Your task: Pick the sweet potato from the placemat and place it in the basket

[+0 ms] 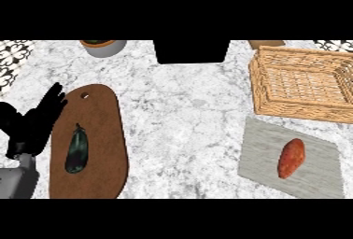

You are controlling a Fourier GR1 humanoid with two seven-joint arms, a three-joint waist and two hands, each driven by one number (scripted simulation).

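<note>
At four o'clock we see the sweet potato (292, 158) lying on the grey placemat (265, 154). At nine, our left hand (31, 125) rests with fingers spread, holding nothing. At two stands the basket (303, 84).

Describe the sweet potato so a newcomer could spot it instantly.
Start at the wicker basket at the counter's far right; just in front of it lies a grey placemat. The sweet potato lies on that mat, apart from the basket. It is orange-red and tapered, unlike the dark green-purple eggplant on the brown cutting board at left.
</note>
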